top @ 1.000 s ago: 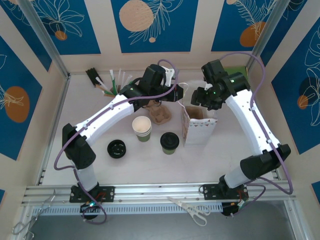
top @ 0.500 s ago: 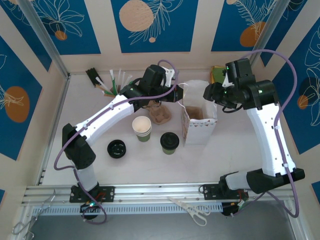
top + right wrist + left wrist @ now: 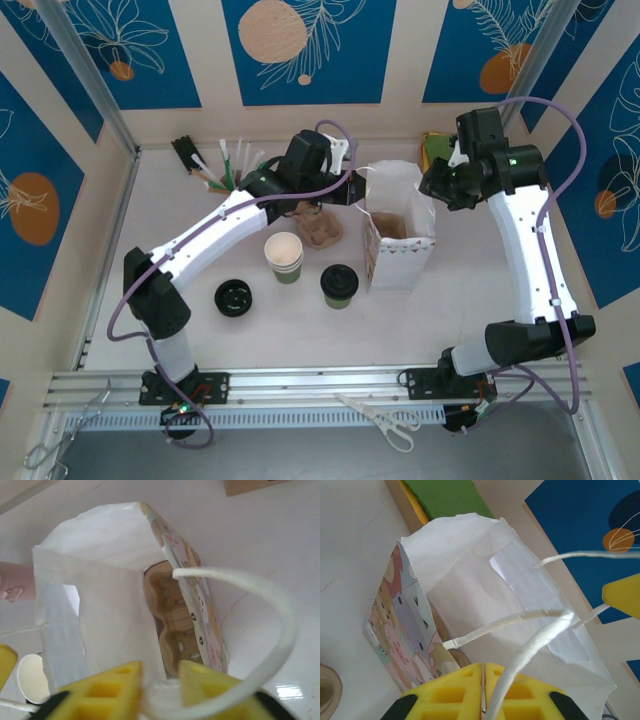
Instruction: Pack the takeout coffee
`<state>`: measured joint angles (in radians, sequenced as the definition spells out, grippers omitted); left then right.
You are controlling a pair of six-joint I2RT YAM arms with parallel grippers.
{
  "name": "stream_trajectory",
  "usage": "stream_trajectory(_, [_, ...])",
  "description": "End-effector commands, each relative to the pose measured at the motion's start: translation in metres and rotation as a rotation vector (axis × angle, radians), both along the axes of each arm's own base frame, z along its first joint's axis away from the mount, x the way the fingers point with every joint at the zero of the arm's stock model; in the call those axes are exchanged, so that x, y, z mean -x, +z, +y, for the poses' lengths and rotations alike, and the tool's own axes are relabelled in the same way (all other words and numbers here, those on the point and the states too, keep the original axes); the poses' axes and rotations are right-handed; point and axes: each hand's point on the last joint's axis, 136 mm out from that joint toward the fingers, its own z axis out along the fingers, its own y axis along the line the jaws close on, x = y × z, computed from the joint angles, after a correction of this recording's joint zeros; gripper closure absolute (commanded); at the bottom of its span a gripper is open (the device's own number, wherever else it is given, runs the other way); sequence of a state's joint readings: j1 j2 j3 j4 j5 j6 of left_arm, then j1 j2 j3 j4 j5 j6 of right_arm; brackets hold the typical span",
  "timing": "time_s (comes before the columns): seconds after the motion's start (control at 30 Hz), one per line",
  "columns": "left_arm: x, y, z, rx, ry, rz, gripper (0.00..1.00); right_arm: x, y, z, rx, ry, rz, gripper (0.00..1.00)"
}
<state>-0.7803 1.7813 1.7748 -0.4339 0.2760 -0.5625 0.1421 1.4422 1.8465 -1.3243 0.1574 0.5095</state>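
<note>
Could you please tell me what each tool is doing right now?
Left tool: closed on the left handle of the white bag.
Right tool: closing around the right handle.

My left arm [image 3: 215,232] and right arm [image 3: 527,250] are white with black joints and purple cables [image 3: 112,318]. My left fingers [image 3: 445,695] and right fingers [image 3: 112,690] are yellow. The bag [image 3: 398,268] is white inside, with white cord handles [image 3: 485,630] and pastel cartoon animals outside. The tray [image 3: 172,625] in it is cardboard brown. At nine o'clock of the bag, the coffee [image 3: 339,284] is dark green under a black lid. The open cup [image 3: 284,257] is green with a cream inside, and the loose lid [image 3: 233,297] is black. The walls [image 3: 300,50] at twelve o'clock are blue with peach discs and white leaf lines.
</note>
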Motion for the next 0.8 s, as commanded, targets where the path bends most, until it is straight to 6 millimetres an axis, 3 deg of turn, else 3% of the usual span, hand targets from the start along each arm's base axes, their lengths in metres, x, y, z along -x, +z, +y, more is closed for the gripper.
stream_trajectory(0.0, [0.01, 0.014, 0.005, 0.002, -0.01, -0.044, 0.91, 0.012, 0.005, -0.007, -0.004, 0.006, -0.002, 0.86])
stream_trajectory(0.1, [0.009, 0.012, 0.008, -0.01, 0.0, -0.046, 0.91, 0.02, -0.002, -0.018, -0.006, -0.015, 0.014, 0.95])
stream_trajectory(0.3, [0.008, 0.007, 0.014, -0.035, 0.025, -0.047, 0.93, 0.029, -0.027, -0.036, -0.019, -0.057, 0.059, 0.94])
stream_trajectory(0.77, [0.01, -0.001, 0.009, -0.038, -0.002, -0.021, 0.93, 0.011, -0.096, -0.033, -0.106, -0.039, 0.151, 0.88])
